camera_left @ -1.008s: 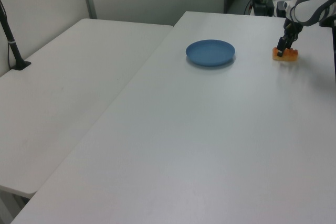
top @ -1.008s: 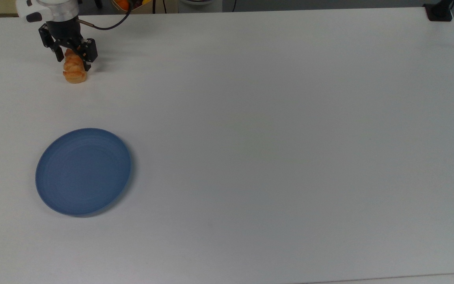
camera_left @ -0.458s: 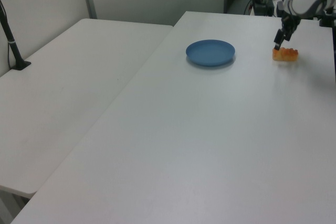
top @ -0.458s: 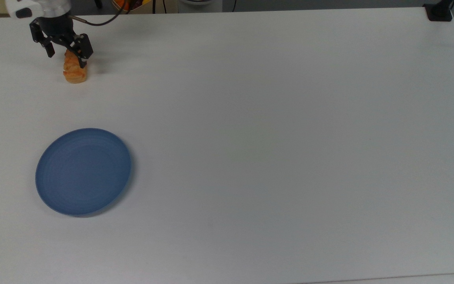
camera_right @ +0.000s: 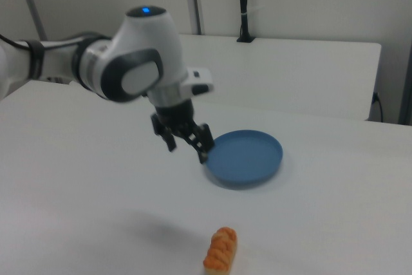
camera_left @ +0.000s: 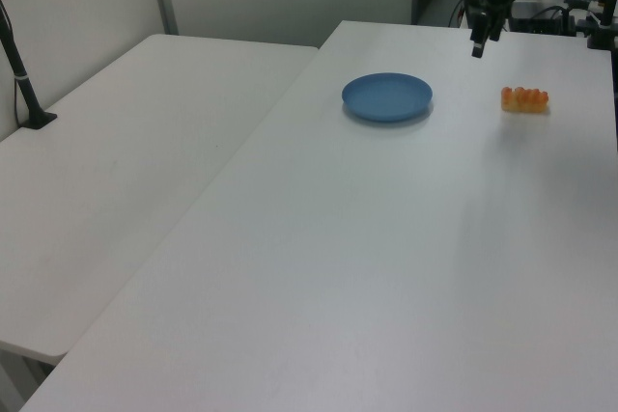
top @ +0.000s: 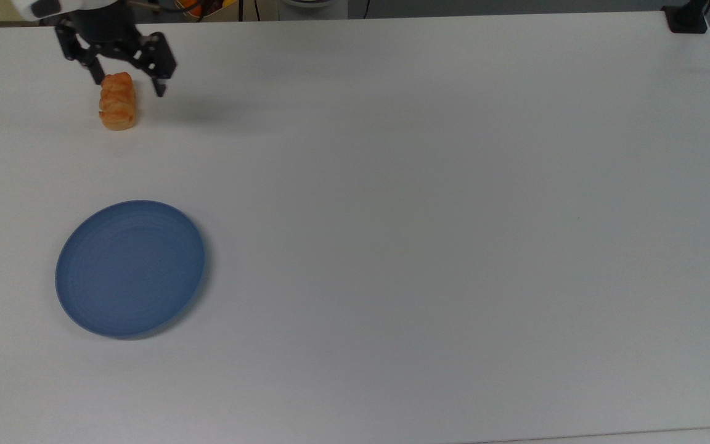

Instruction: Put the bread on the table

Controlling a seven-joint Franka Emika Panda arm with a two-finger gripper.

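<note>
The small oblong golden-orange bread roll [top: 117, 102] with its ridged flaky crust lies flat on the large plain white table [top: 429, 203], well apart from the round blue plate [top: 130, 268]; in the right view the bread [camera_right: 220, 248] sits near the lower edge, on the near side of the plate [camera_right: 245, 157]. The black two-finger gripper [top: 127, 79] hangs high over the table, off to one side of the bread, fingers spread wide and holding nothing, clear of the roll. In the top view the white arm is cut off by the upper edge; in the left view the gripper [camera_left: 480, 38] is small and dark, its fingers hard to separate, with the bread [camera_left: 524, 99] lower and to the left view's right.
</note>
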